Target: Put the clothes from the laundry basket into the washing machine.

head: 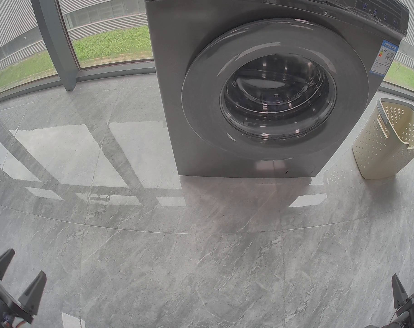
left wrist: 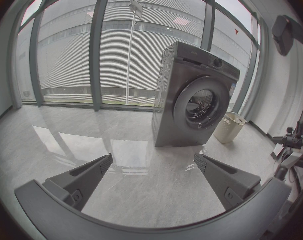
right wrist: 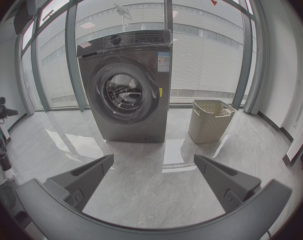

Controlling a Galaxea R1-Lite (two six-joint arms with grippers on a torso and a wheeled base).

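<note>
A grey front-loading washing machine stands ahead on the floor with its round glass door shut. It also shows in the left wrist view and the right wrist view. A cream perforated laundry basket stands just right of the machine; no clothes show over its rim. My left gripper hangs low at the near left, open and holding nothing. My right gripper sits low at the near right, also open with nothing in it.
Glossy grey tiled floor stretches between me and the machine. Tall windows with dark frames run behind. A white wall is off to the right side.
</note>
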